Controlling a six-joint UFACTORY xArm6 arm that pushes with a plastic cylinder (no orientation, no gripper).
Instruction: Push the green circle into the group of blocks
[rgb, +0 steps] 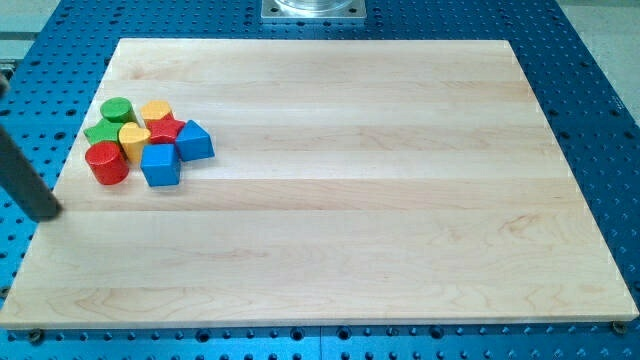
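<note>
The green circle (118, 109) sits at the top left of a tight cluster near the board's left edge. It touches a yellow block (156, 113) to its right and a green star-like block (102, 131) below it. The cluster also holds a red star (166, 130), a yellow heart (134, 141), a red cylinder (107, 162), a blue cube (160, 165) and a blue triangle-like block (194, 141). My tip (47, 213) is at the board's left edge, below and left of the red cylinder, apart from all blocks.
The wooden board (340, 200) lies on a blue perforated table (590, 60). A grey metal base (314, 9) stands at the view's top centre. The dark rod (20, 170) slants in from the view's left edge.
</note>
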